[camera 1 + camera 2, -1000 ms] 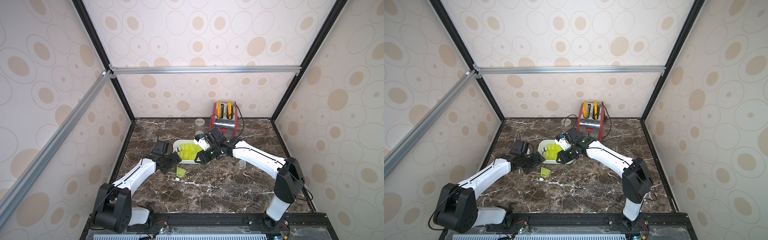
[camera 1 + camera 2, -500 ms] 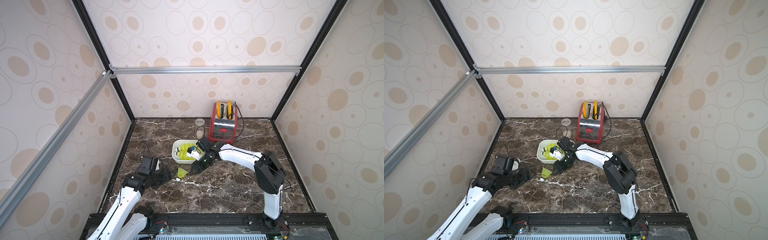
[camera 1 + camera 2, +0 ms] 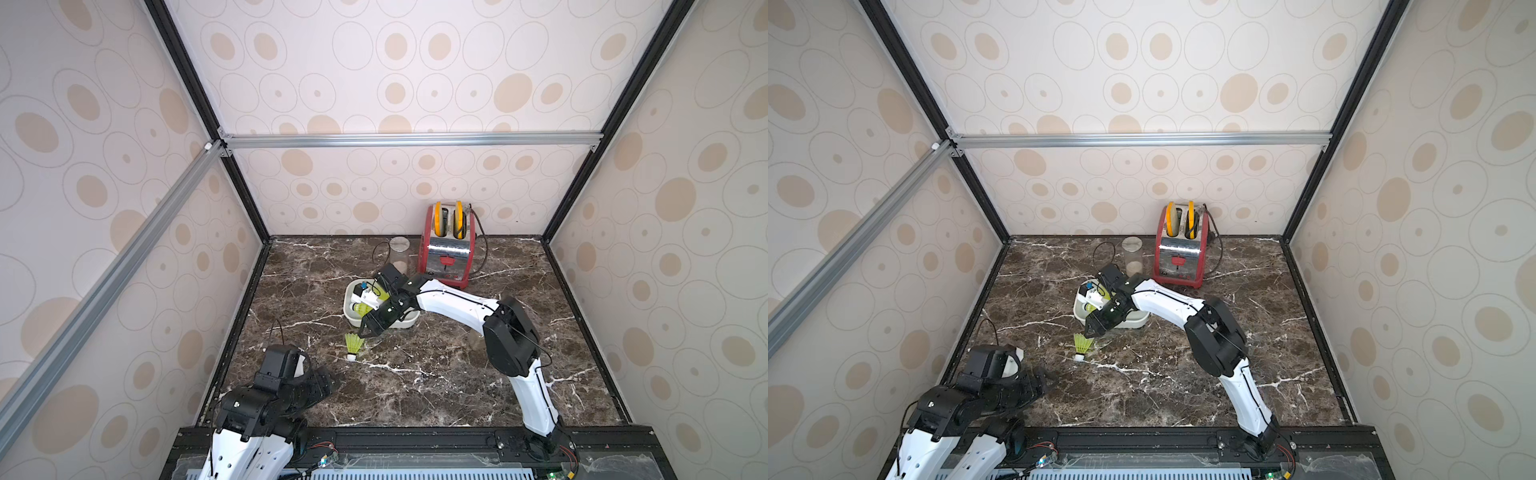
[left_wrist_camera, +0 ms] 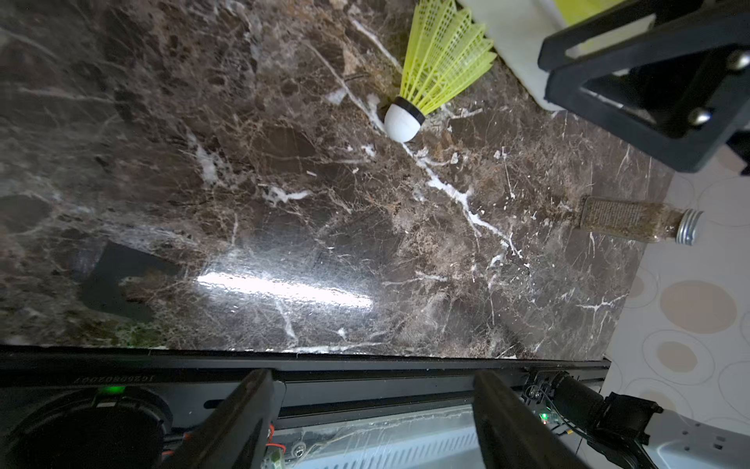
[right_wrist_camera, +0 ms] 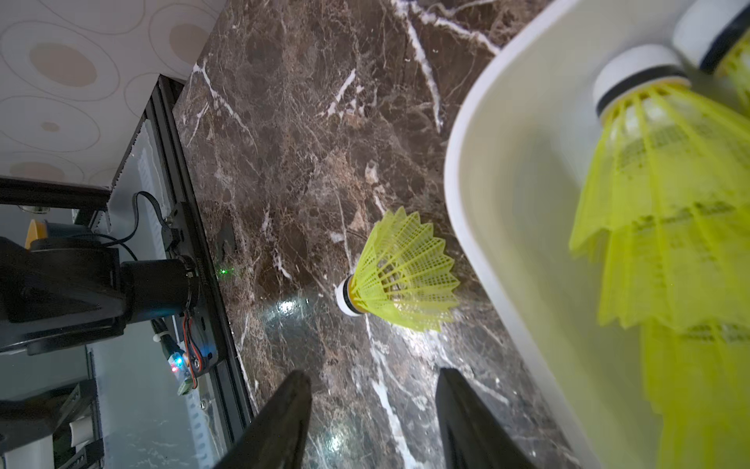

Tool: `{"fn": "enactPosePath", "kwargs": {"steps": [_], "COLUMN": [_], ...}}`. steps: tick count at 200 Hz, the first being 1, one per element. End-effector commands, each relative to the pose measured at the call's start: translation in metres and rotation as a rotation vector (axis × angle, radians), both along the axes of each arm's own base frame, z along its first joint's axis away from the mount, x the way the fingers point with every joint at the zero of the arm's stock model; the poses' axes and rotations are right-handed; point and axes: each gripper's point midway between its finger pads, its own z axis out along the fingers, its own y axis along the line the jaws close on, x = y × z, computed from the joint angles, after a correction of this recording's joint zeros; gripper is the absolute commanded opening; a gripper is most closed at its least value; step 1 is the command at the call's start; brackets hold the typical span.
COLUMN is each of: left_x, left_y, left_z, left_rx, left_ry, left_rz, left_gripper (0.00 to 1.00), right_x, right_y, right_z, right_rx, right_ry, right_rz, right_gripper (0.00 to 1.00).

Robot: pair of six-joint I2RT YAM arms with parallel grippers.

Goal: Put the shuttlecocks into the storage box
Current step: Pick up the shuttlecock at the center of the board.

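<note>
Left fingers (image 4: 239, 418) withdrew from the storage box (image 3: 348, 305) to the near edge, and right fingers (image 5: 280, 426) neared the loose shuttlecock (image 3: 353, 343).

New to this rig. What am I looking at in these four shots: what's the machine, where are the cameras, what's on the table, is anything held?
Two white robot arms stand at the near edge of a marble tabletop inside a walled booth. Both top views look down from one overhead camera head. The other two pictures come from a camera on each arm's wrist.

Each arm ends in a two-finger end effector. The right end effector hangs open by the near side of the storage box, pointed at a loose shuttlecock lying on the marble. Several shuttlecocks are already in the box. The left end effector is open too, near its own base. Neither holds anything.

Also on the table are a red toaster, a clear jar beside it, and a small metal-capped bottle of brown grains.
</note>
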Motion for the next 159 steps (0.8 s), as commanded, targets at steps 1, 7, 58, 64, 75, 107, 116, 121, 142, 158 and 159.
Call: {"fn": "enactPosePath", "kwargs": {"steps": [1,7,58,64,75,107,116,121,142,158,159], "left_x": [-0.013,-0.014,-0.018,-0.018,-0.019,-0.017,-0.015,-0.014,-0.012,-0.012,-0.012], "left_y": [0.006,0.006,0.006,0.006,0.006,0.006,0.005,0.005,0.003,-0.001,-0.001], "left_z": [0.001,0.001,0.006,0.007,0.008,0.013,0.016,0.017,0.021,0.021,0.021], "left_rx": [0.022,0.021,0.013,0.012,0.011,0.012,0.009,0.01,0.006,-0.011,-0.012], "left_ry": [0.038,0.037,0.032,0.033,0.032,0.02,0.007,-0.001,-0.022,-0.037,-0.038], "left_rz": [0.013,0.012,0.012,0.013,0.011,0.002,-0.003,-0.008,-0.03,-0.047,-0.048], "left_gripper": [0.8,0.8,0.8,0.8,0.8,0.8,0.8,0.8,0.8,0.8,0.8], "right_x": [-0.003,-0.001,0.0,0.0,-0.003,-0.016,-0.018,-0.019,-0.021,-0.024,-0.024], "right_y": [0.01,0.013,0.031,0.032,0.034,0.027,0.024,0.023,0.018,0.016,0.016], "right_z": [-0.007,-0.007,-0.015,-0.017,-0.019,-0.036,-0.04,-0.041,-0.043,-0.044,-0.044], "right_rx": [-0.03,-0.033,-0.058,-0.061,-0.068,-0.123,-0.138,-0.144,-0.153,-0.157,-0.157], "right_ry": [-0.021,-0.03,-0.082,-0.082,-0.083,-0.069,-0.065,-0.062,-0.057,-0.047,-0.046], "right_rz": [0.027,0.028,0.061,0.066,0.075,0.109,0.118,0.121,0.121,0.124,0.123], "right_gripper": [0.56,0.57,0.59,0.59,0.59,0.56,0.53,0.52,0.48,0.44,0.44]}}
